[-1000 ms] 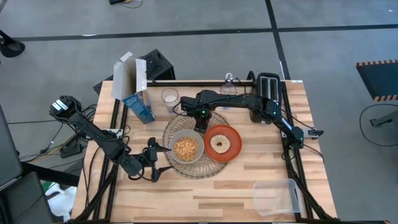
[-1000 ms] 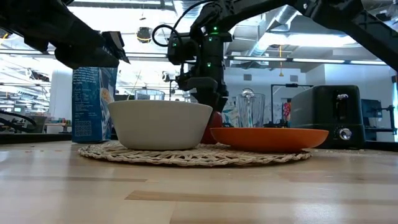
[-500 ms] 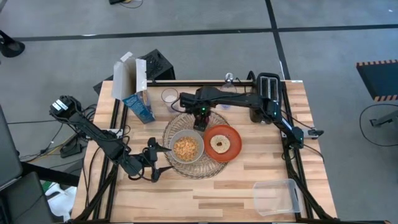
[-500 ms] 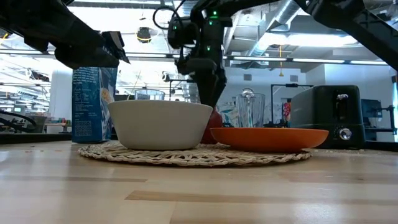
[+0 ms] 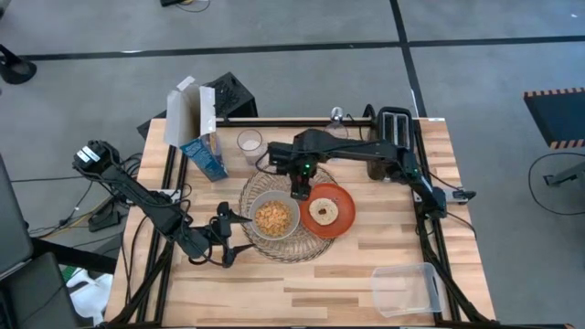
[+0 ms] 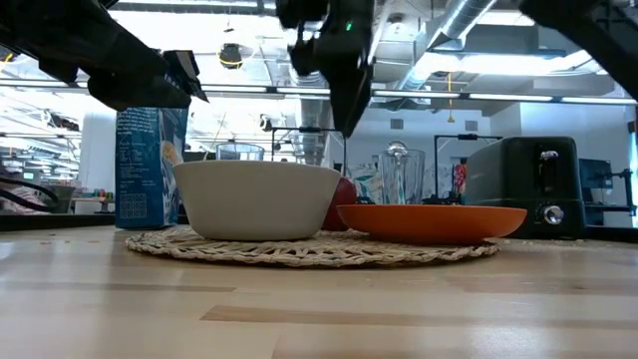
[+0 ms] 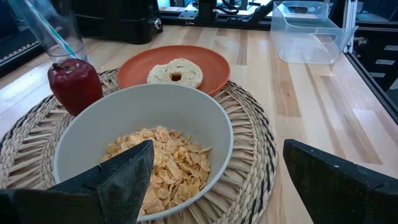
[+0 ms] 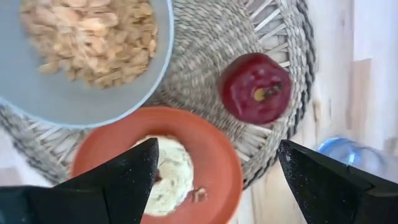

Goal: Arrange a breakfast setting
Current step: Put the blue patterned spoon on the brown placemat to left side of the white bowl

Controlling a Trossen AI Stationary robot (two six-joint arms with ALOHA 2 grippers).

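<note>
Left hand (image 5: 227,239): parked low near the table's left edge, just beside the mat, fingers spread wide and holding nothing. From its wrist view the bowl sits right in front of it.

Cereal box (image 5: 203,155): blue-and-white, standing upright toward the far-left corner of the table with its top flaps open.

Glass (image 5: 249,142): clear tumbler close to the far edge, just right of the box.

Mat (image 5: 259,188): big round woven one, pretty much mid-table, carrying the bowl, the apple and most of the plate.

Bowl (image 5: 274,217): pale grey, on the left half of the mat, with cereal flakes (image 7: 158,165) in it.

Right hand (image 5: 299,190): hanging in the air over the far part of the mat, between bowl and plate, fingers wide apart and empty. Its wrist camera looks straight down on the apple, bowl and plate.

Apple (image 8: 255,88): small, red, sitting on the mat's far side behind the bowl and plate, stem up. Nothing is touching it.

Plate (image 5: 345,203): orange, on the right side of the mat, right up against the bowl, its rim hanging a bit past the mat's edge.

Bagel (image 5: 324,211): lying flat in the middle of the plate.

Toaster (image 5: 395,128): black, at the far-right corner of the table.

Plastic tub (image 5: 406,287): clear and open, near the front-right corner, well apart from everything else.
</note>
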